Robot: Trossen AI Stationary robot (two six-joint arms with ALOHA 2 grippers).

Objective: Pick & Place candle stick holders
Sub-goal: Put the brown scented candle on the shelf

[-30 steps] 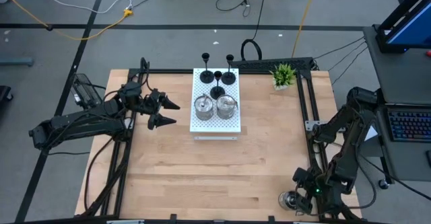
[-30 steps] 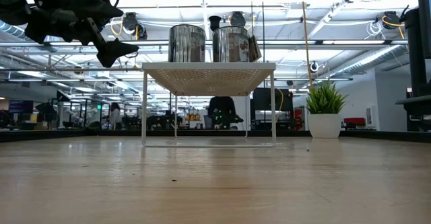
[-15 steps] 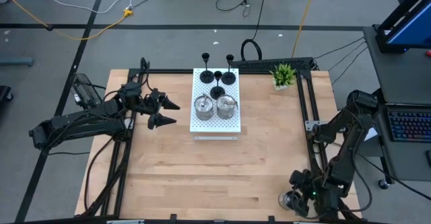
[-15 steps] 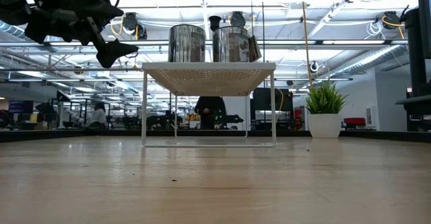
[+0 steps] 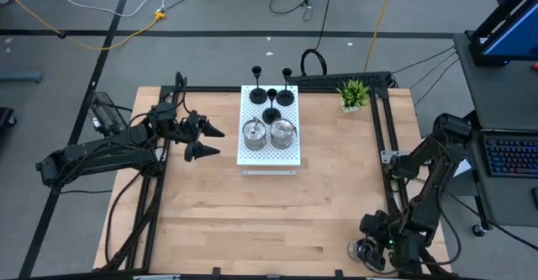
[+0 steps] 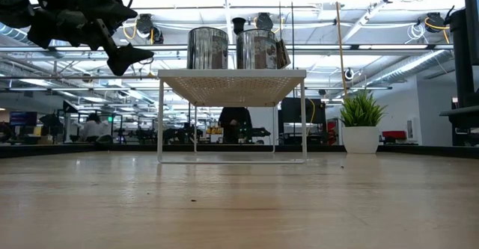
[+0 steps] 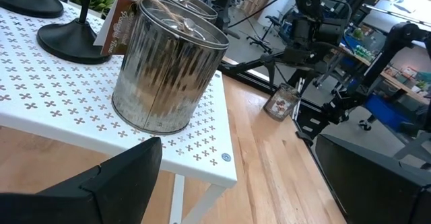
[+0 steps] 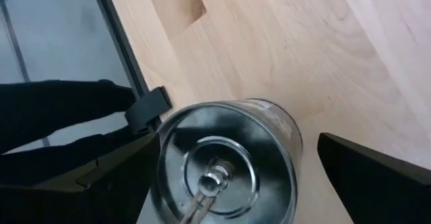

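high view: three black holders, three silver holders.

High cam: slanting down, far off, covers the whole counter and both arms. Low cam: counter height, level, faces the white board and the room behind. Left wrist cam: close on a silver holder on that board, right arm farther off. Right wrist cam: steep down, very close over a silver holder at the counter's edge. High and low share the board.
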